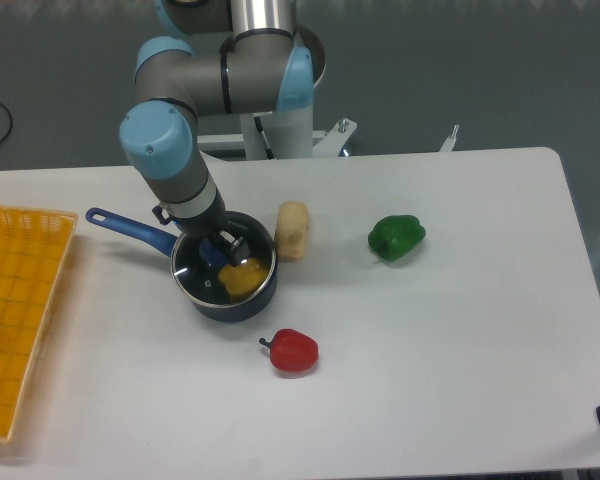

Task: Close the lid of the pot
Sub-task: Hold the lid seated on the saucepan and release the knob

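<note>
No text, label, brand, number or sign can be read anywhere in the frame; the arm (195, 110) in the upper left shows plain grey and blue casing with no legible marking. The pot (225, 275), the peppers, the tray at the left edge and the table carry no print that can be made out.
</note>
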